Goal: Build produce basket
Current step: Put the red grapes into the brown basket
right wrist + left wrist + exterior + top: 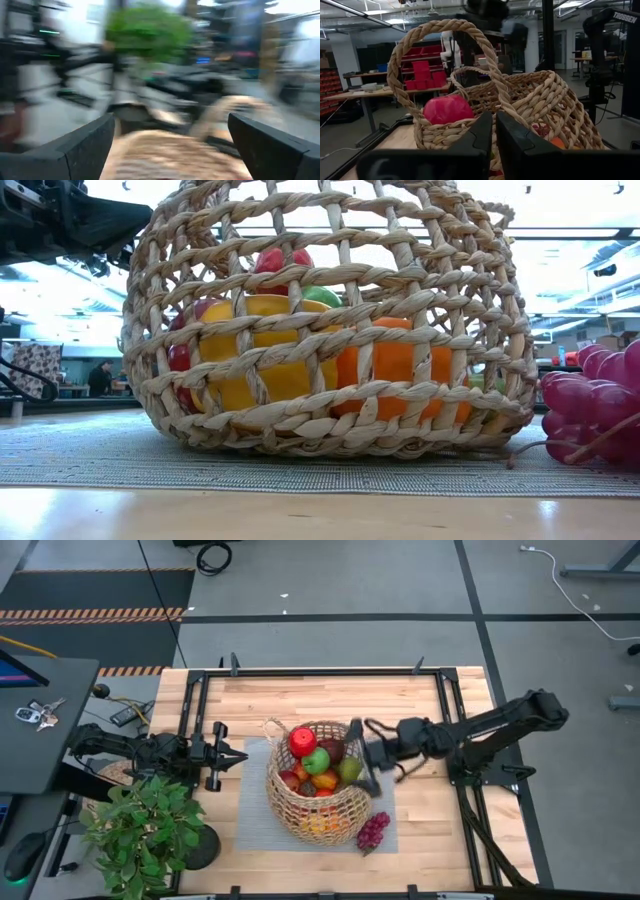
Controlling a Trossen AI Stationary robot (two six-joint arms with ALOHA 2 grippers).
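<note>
The tan wicker basket (pixel 315 785) stands on a grey mat (pixel 250 810) at the table's middle. It holds several toy fruits, among them a red apple (pixel 303 742) and a green apple (pixel 317 761). In the low view, yellow (pixel 270 340) and orange (pixel 390 365) pieces show through the basket's weave (pixel 330 275). Purple grapes (pixel 372 830) lie on the mat by the basket's right near side; they also show in the low view (pixel 590 400). My left gripper (pixel 240 757) is shut and empty, left of the basket, facing its loop handle (pixel 445 30). My right gripper (pixel 361 760) is open over the basket's right rim.
A potted green plant (pixel 145 830) stands at the table's near left corner, close in front of my left arm. A black frame rail (pixel 320 672) runs round the table. A side desk with keys (pixel 35 712) is off the left edge. Bare wood lies beyond the basket.
</note>
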